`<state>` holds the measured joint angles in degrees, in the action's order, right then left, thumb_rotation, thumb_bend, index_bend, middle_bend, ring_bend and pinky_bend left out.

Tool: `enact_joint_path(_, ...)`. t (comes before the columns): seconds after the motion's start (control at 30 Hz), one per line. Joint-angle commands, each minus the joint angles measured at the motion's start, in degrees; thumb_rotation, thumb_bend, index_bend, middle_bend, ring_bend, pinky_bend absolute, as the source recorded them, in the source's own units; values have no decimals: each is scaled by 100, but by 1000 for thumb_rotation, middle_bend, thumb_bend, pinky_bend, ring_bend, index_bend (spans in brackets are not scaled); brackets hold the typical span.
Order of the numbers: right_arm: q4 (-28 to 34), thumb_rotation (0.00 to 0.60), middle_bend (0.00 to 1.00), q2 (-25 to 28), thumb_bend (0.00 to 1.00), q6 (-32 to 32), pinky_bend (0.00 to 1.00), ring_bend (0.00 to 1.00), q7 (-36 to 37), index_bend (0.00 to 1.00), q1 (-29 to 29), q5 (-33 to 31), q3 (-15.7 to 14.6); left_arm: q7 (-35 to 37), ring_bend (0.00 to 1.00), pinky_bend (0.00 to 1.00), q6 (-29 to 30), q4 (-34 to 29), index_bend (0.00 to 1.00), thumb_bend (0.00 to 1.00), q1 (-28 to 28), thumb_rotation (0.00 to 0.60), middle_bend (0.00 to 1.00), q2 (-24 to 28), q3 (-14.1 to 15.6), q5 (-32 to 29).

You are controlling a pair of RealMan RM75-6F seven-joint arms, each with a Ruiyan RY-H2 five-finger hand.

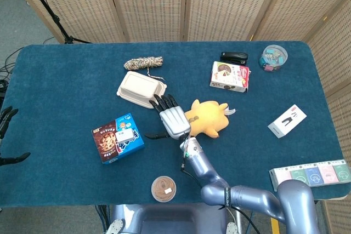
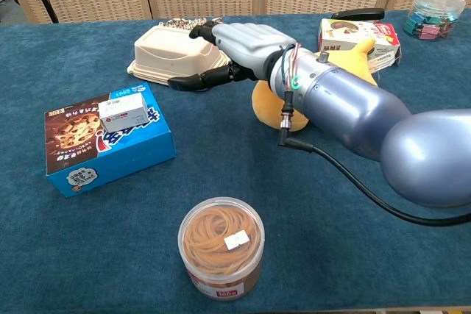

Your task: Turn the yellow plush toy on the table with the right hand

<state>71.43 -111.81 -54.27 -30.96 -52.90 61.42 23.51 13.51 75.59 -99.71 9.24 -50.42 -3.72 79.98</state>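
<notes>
The yellow plush toy [image 1: 207,119] lies on its side near the middle of the blue table [image 1: 66,91]. In the chest view my forearm covers most of the plush toy [image 2: 263,101]. My right hand [image 1: 172,117] hovers at the toy's left end with its fingers spread towards the beige container and the thumb out to the left. It holds nothing. The right hand [image 2: 239,45] shows just in front of that container in the chest view. Only the fingertips of my left hand [image 1: 6,118] show at the far left edge, spread and holding nothing.
A beige lidded container [image 1: 141,89] sits right at my right hand's fingertips, a rope coil [image 1: 143,62] behind it. A blue cookie box [image 1: 117,138] and a rubber-band jar [image 1: 163,188] lie front left. A snack box [image 1: 230,76], stapler [image 1: 234,57] and white box [image 1: 287,120] lie to the right.
</notes>
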Motion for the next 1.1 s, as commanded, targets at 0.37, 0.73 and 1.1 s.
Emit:
enact_joint_path(0.37,-594,110,0,-197,0,121,0,0,274,0,-199,-106,-188,131,0,0,-3,119,0,0,-76,600,0,36,35,-50)
enact_joint_path(0.73,-588,107,0,190,0,372,0,0,871,0,82,-451,-201,71,0,0,-13,120,0,0,-77,600,0,11,41,-31)
enact_joint_path(1.1,-38,112,0,1109,0,709,0,0,1587,0,553,-982,-152,-198,0,0,-52,14,0,0,-40,600,0,-43,43,-54)
